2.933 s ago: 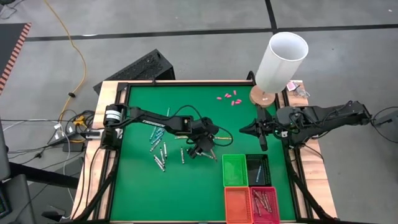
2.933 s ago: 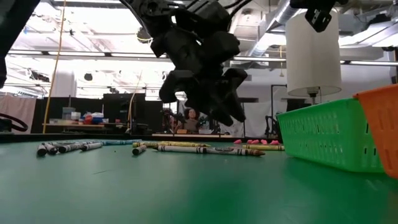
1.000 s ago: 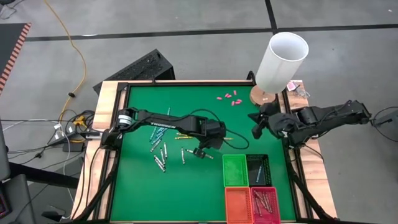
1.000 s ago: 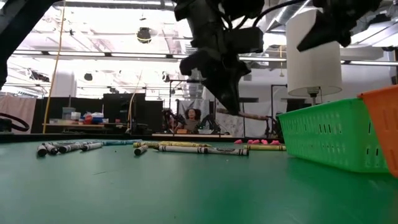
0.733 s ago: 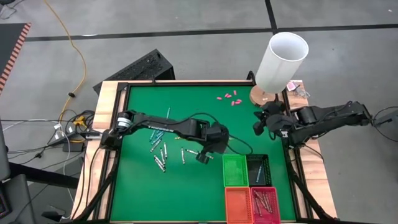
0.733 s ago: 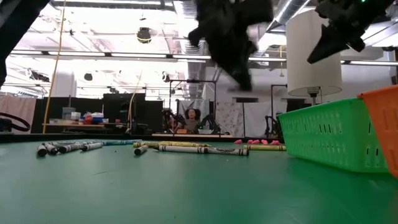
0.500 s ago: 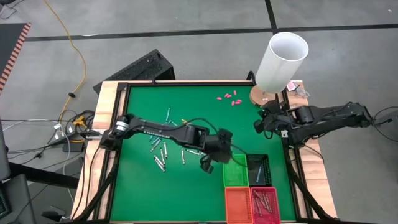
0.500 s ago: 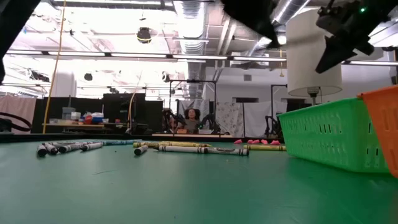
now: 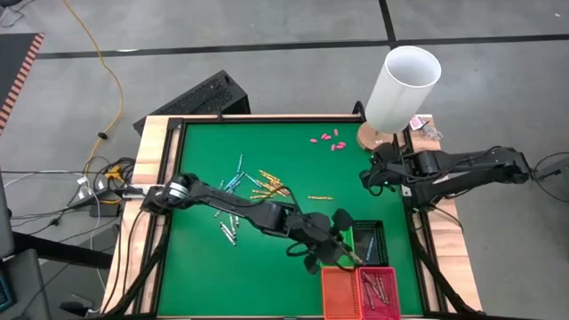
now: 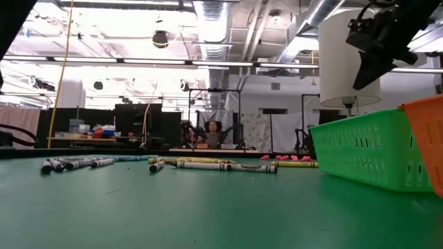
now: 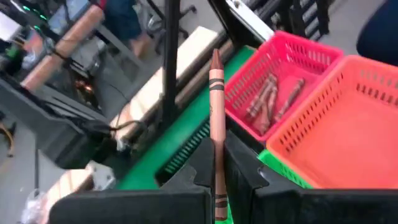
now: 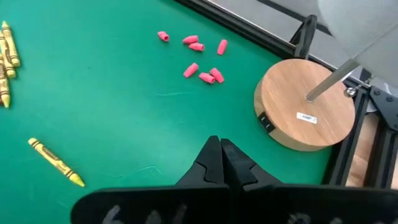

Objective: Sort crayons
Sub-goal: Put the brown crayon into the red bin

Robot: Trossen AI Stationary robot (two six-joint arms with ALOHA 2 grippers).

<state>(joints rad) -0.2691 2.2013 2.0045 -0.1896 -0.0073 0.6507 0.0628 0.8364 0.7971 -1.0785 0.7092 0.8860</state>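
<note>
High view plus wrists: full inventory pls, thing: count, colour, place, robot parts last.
Loose crayons: many, blue, grey-white and yellow, left and middle of the mat.
Held crayon: one, brownish-red, in the left gripper.
Baskets: four, at the mat's near right corner: green, black, orange, red holding brownish-red crayons.
Pink pieces: several, far side of the mat.
Lamp: one, white shade, round wooden base, far right corner.
Left gripper: shut on the crayon, over the baskets.
Right gripper: shut, empty, near the lamp base.
</note>
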